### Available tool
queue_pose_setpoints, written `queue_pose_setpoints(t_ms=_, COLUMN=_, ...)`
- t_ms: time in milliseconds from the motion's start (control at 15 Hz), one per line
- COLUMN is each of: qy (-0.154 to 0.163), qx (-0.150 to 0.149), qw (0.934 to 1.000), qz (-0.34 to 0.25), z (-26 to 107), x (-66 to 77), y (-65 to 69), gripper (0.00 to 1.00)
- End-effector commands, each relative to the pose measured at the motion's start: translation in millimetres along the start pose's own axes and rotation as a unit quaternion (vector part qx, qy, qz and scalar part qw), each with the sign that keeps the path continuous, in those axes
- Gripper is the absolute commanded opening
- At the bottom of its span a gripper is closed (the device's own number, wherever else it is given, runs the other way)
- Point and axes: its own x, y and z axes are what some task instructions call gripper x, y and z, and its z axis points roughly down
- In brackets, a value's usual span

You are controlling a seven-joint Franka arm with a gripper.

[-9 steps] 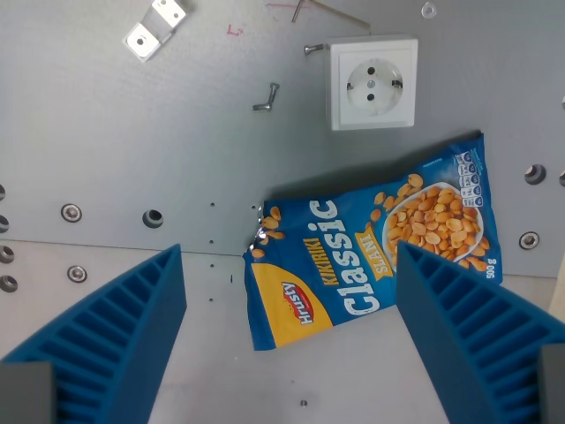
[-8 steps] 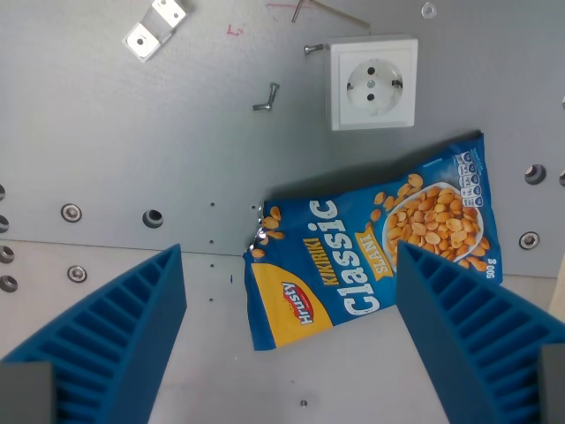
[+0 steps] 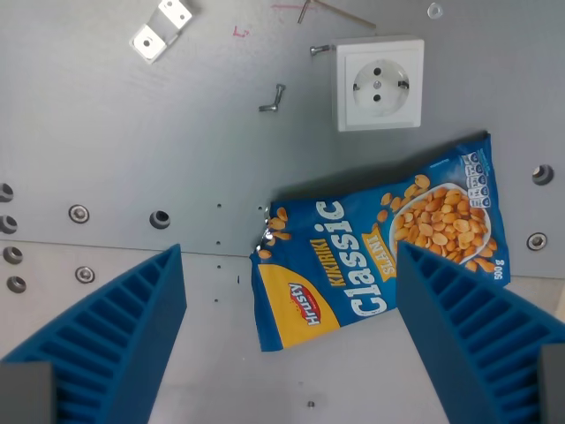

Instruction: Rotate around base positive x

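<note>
Looking down, we see our gripper [image 3: 287,340] spread wide, its blue fingers [image 3: 115,340] holding and touching nothing. Between them lies the peanut bag [image 3: 375,243], flat and tilted on the grey table [image 3: 115,150], just under a white socket [image 3: 380,82].

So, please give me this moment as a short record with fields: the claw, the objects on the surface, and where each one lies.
claw: open, empty, two blue ribbed fingers at the bottom corners
peanut bag: blue, lying flat and tilted, between the fingers, part of its lower edge hidden behind the right finger
wall socket: white, above the bag, apart from it
metal bracket: top left corner
loose screw: on the wrist view's left of the socket
surface: grey metal plate with bolt holes
</note>
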Motion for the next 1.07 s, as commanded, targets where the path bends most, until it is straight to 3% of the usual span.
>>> queue_pose_setpoints(t_ms=67, qy=0.009, qx=0.058, qw=0.9983, qz=-0.004, z=-3.0, x=-1.1, y=2.5, gripper=1.0)
queue_pose_setpoints(t_ms=1067, qy=0.019, qx=0.157, qw=0.9874, qz=-0.004, z=-3.0, x=-1.1, y=2.5, gripper=1.0)
